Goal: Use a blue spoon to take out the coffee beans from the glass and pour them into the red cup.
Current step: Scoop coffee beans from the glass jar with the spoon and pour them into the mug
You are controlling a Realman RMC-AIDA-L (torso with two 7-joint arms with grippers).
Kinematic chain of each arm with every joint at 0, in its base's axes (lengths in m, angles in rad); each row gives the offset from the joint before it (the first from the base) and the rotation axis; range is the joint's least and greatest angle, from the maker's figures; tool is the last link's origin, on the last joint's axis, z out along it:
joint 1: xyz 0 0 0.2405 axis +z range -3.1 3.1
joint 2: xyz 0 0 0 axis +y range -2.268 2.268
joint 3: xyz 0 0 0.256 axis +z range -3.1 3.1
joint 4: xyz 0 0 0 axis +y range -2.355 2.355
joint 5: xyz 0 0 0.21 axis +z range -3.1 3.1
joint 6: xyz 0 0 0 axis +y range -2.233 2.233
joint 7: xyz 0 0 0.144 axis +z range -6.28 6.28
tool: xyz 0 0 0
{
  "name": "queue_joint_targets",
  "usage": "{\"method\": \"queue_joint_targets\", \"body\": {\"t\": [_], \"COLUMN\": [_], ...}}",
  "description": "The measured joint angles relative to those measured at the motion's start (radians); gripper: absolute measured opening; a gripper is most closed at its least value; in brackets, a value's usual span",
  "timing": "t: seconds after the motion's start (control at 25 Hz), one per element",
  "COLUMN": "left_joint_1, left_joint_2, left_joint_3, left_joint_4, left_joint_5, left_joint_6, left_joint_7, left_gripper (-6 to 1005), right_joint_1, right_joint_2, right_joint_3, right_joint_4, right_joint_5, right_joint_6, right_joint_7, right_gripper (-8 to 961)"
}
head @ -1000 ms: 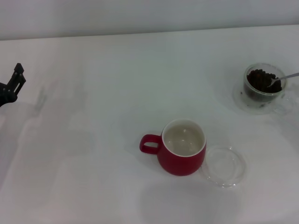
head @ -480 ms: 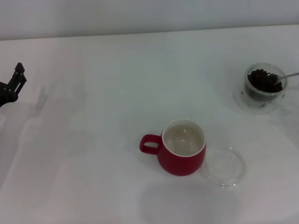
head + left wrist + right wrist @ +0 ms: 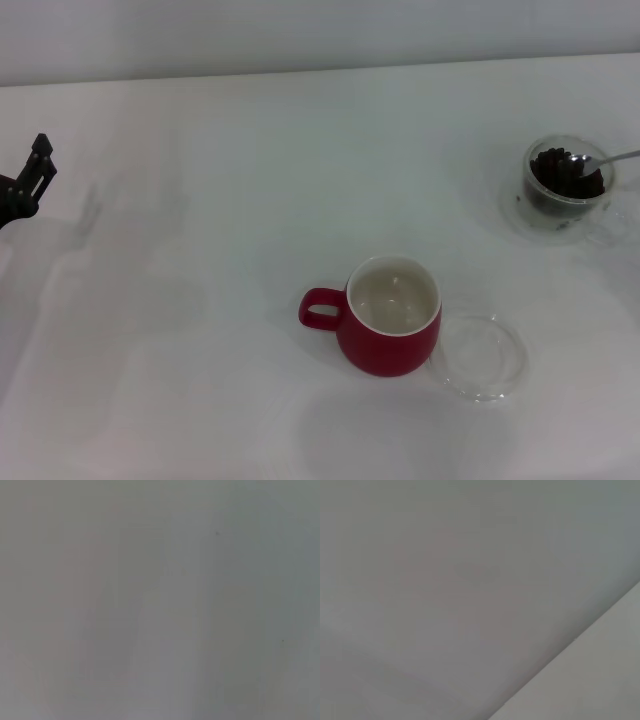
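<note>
The shiny metal spoon [image 3: 603, 159] runs off the head view's right edge, so its handle and any claw holding it are hidden.

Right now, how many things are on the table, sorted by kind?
Cups: 2, the red cup and the glass of coffee beans
Saucers: 2, the clear saucers
Spoons: 1, the spoon with its bowl in the glass
Total: 5, counting the beans as contents

Spoon [image 3: 600, 160]: metal bowl sitting over beans [image 3: 562, 172] filling clear glass [image 3: 566, 188], far right. Red cup [image 3: 390, 316]: standing upright, empty, handle pointing left, centre.
</note>
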Motion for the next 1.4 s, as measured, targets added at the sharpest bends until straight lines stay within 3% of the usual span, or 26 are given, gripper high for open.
{"method": "queue_joint_targets", "body": {"t": [0.64, 1.04, 1.4], "left_joint_1": [0.000, 0.007, 0.013], "left_joint_2": [0.000, -0.002, -0.003], "left_joint_3": [0.000, 0.000, 0.000], "left_joint_4": [-0.002, -0.006, -0.002], "left_joint_5": [0.001, 0.002, 0.001], "left_joint_6": [0.000, 0.000, 0.000], "left_joint_7": [0.000, 0.000, 0.000], "left_gripper": [730, 730, 730], "right_joint_1": [0.003, 0.026, 0.033], "right_joint_2": [-0.018, -0.072, -0.063], "right_joint_3": [-0.005, 0.000, -0.002], "right_joint_4": [0.026, 0.162, 0.166], "right_joint_5": [-0.003, 0.027, 0.028], "right_joint_6": [0.016, 0.048, 0.109], "right_joint_7": [0.117, 0.160, 0.193], "right_gripper": [145, 145, 145]}}
